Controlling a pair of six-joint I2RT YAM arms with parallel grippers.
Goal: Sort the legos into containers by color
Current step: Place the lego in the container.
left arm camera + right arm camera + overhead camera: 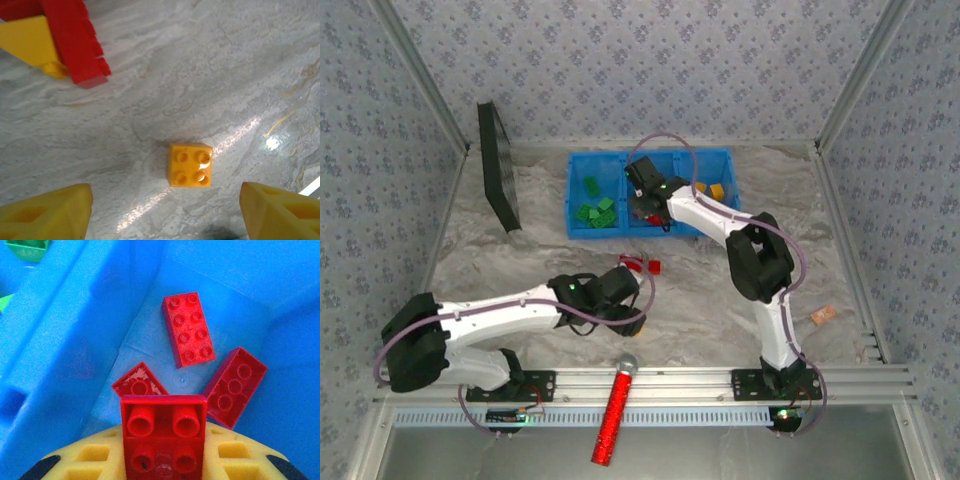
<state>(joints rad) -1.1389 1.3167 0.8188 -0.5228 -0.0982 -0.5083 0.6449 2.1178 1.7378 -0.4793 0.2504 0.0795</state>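
The blue tray (582,232) lies at the back of the table; green legos (597,210) fill its left compartment and yellow-orange ones (716,190) its right. My right gripper (648,203) hangs over the middle compartment, shut on a red brick (163,437). Below it three red bricks (188,329) lie on the blue floor (150,342). My left gripper (167,215) is open and low over the table, with a yellow four-stud brick (190,164) lying just ahead between its fingers (50,212). A red brick (75,40) and a yellow piece (30,42) lie farther off.
A flat black panel (498,165) leans at the back left. A red glittery cylinder (615,410) lies across the metal rail (700,380) at the near edge. A small tan scrap (823,315) sits at the right. Patterned walls enclose the table.
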